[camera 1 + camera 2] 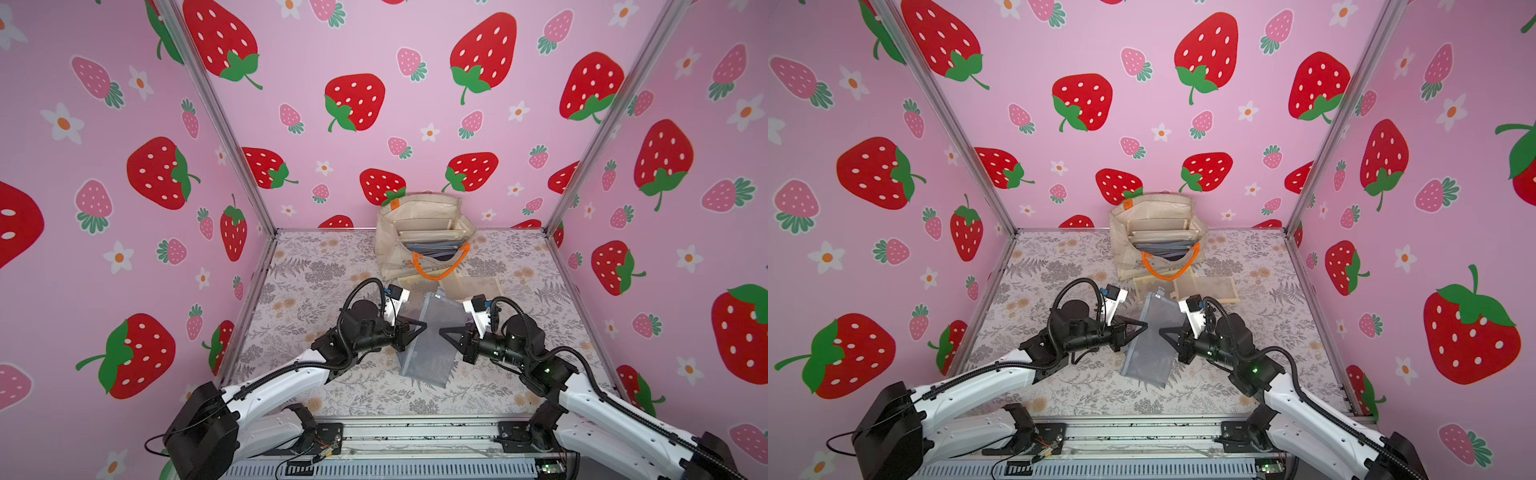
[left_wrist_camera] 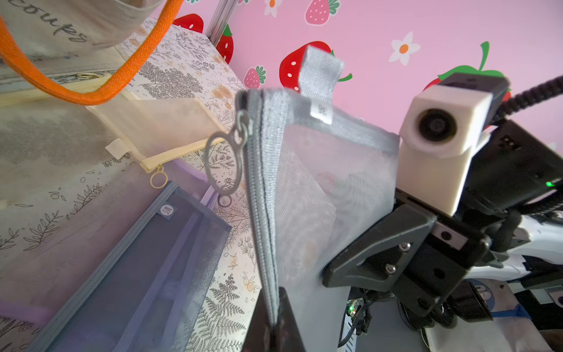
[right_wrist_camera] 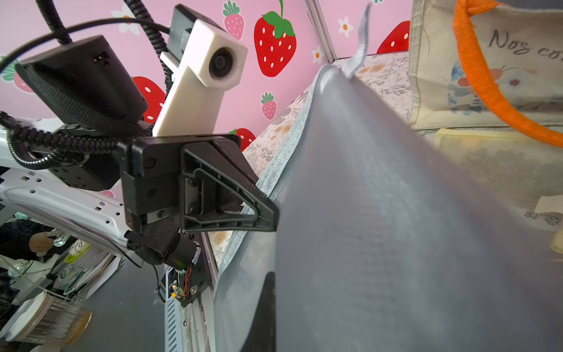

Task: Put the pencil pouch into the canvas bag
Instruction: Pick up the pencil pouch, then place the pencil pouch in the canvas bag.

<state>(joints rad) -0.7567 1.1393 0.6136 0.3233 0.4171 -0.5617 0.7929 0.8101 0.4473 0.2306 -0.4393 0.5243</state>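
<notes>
Left gripper and right gripper pinch opposite edges of the pencil pouch, carry step apparently in hand; next the left lets go and the right alone carries it to the canvas bag.

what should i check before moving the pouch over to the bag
1. Grip of the left gripper on the grey pouch: ok, shut on its zipper edge.
2. Grip of the right gripper: ok, shut on the opposite edge.
3. Pouch's lower end clear of the table: cannot tell.
4. Is the bag upright with its mouth open: ok.
5. Is the orange handle out of the way: not ok, it droops over the near rim.
6. Room inside: cannot tell, other pouches already fill it.
</notes>
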